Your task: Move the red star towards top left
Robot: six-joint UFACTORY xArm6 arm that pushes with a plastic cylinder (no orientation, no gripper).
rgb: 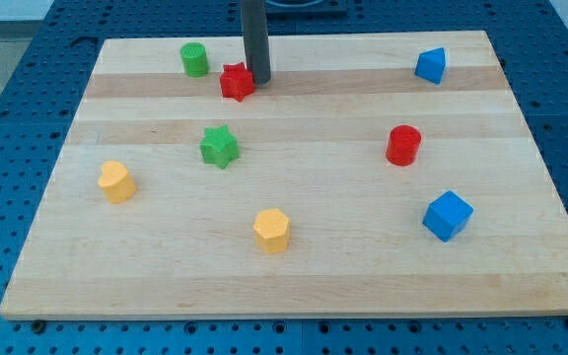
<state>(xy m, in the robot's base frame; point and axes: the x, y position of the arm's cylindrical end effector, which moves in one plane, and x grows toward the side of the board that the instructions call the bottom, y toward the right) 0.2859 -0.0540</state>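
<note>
The wooden board [294,276] carries eight blocks. My tip [260,78], a bare rod with nothing to grasp, seems to touch the right side of the red star [236,82] at upper centre-left. Two red, two green, two blue, two yellow blocks lie scattered.

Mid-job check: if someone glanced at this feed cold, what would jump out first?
The dark rod coming down from the view's top, my tip touching the right side of the red star block near the wooden board's top edge. Next, the green cylinder block just left of that star, and the large blue cube block at lower right.
</note>
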